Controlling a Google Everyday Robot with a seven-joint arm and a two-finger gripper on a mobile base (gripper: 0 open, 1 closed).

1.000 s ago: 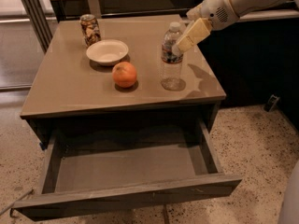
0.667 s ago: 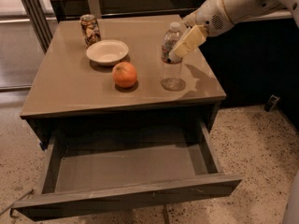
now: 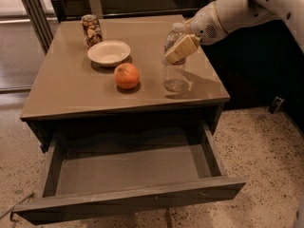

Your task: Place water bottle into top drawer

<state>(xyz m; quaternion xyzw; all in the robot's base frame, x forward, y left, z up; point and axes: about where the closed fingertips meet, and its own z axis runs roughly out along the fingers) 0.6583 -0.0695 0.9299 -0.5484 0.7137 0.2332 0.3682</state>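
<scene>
The water bottle (image 3: 174,75) stands upright on the right side of the table (image 3: 71,91), and I cannot read any words on its dark band or on the can (image 3: 91,30). The white arm (image 3: 228,13) slants down from the top right, with the gripper (image 3: 178,50) against the bottle's upper part; I cannot tell if it squeezes. The top drawer (image 3: 128,201) is open below.
</scene>
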